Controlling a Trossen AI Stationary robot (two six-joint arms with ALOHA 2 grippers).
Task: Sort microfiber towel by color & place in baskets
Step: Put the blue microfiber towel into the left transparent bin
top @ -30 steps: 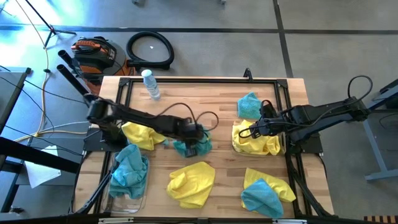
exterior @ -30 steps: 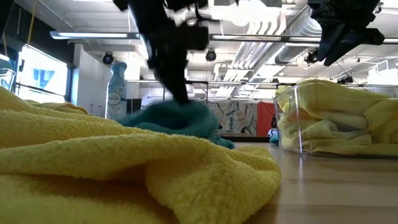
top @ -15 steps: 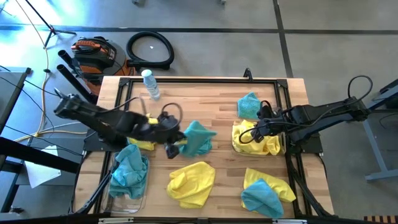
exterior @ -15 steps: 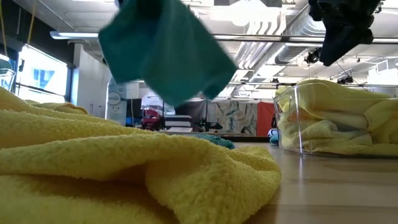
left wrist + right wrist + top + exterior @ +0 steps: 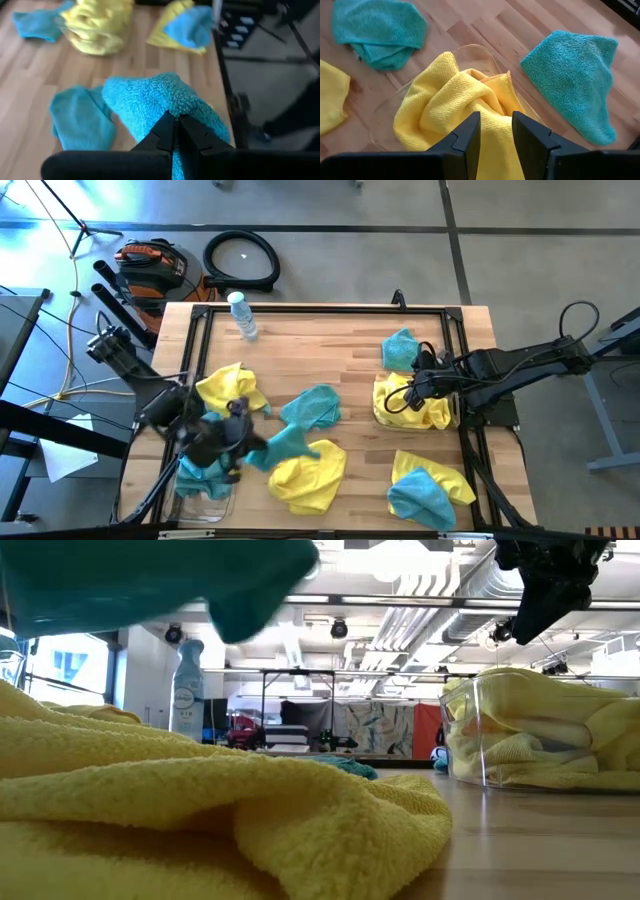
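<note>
Grey floor point(image 5: 350, 250) surrounds the wooden worktop point(image 5: 330, 340); a black hose point(image 5: 241, 259) lies there. Ceiling lights point(image 5: 400, 560) glow overhead.

Left gripper point(image 5: 176, 131) pinching teal towel point(image 5: 160, 100) above wood table point(image 5: 30, 75).

Dark fingers point(image 5: 161, 134) pressed together on fuzzy teal cloth, which bunches up around and beyond them. Second teal towel point(image 5: 80, 117) flat on table just beside held one. Farther off: clear basket point(image 5: 67, 34) heaped with yellow towels point(image 5: 102, 25); another teal cloth point(image 5: 37, 22) beside it; yellow towel point(image 5: 167, 37) with blue-teal one point(image 5: 192, 27) on top, near table edge. Dark frame and floor past the edge.
</note>
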